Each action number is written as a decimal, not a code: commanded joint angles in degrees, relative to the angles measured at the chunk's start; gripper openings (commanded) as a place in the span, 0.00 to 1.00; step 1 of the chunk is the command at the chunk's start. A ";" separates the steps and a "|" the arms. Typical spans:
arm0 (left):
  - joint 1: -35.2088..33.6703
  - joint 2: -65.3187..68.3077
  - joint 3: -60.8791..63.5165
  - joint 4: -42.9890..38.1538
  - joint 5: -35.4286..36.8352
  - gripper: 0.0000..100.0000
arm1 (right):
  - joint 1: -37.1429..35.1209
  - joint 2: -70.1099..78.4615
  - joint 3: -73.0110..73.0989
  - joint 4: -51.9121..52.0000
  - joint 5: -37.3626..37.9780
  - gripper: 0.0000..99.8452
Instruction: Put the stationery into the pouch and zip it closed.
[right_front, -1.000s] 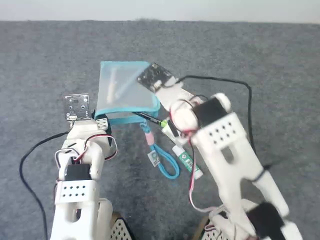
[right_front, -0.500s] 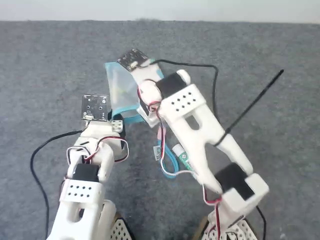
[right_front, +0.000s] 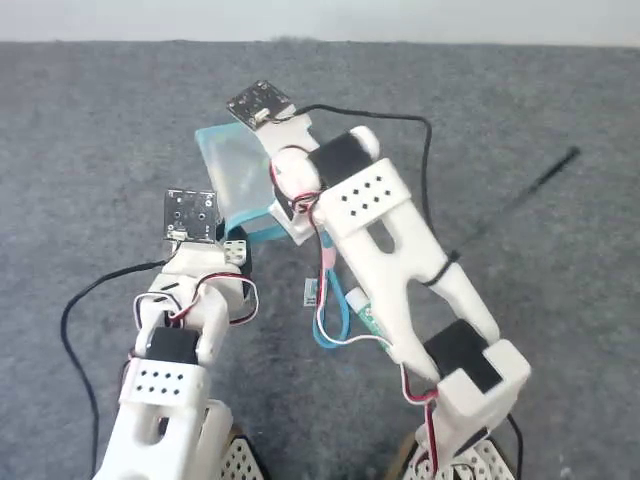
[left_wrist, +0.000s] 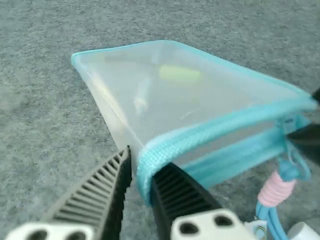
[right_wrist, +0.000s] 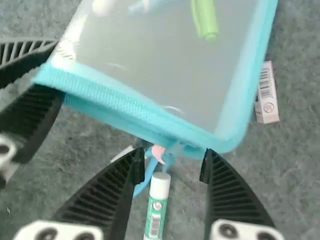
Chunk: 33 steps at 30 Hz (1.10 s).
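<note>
The translucent pouch (right_front: 232, 168) with teal zip edging lies tilted on the grey mat. Inside it I see a green marker (right_wrist: 205, 20) and a white pen (left_wrist: 141, 97). My left gripper (left_wrist: 141, 162) is shut on the pouch's zip edge near one corner. The right gripper (right_wrist: 171, 152) is open at the other end of the zip, its fingers either side of the pink and teal pull cord (right_wrist: 159, 152). A white glue stick (right_wrist: 156, 210) with a green label lies just outside the pouch. A thin black cable tie shows blurred to the right of the right arm.
A teal lanyard loop (right_front: 330, 325) trails from the pouch toward the arm bases, with a barcode tag (right_front: 310, 292) beside it. The right arm (right_front: 390, 250) crosses above the glue stick. Open mat lies to the far left and far right.
The right arm swung left to the pouch's zip end. The black pen left its spot by the pouch mouth. The pouch shifted and tilted.
</note>
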 joint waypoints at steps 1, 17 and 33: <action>-0.88 -1.23 -0.57 -1.58 -0.18 0.01 | 2.24 -9.45 -1.76 5.41 3.43 0.19; -7.82 -1.49 -1.01 -1.85 0.00 0.01 | 8.92 -36.79 62.24 -16.13 9.32 0.19; -7.65 -1.23 -0.92 -1.85 0.00 0.01 | 9.10 -39.96 79.91 -28.00 11.60 0.19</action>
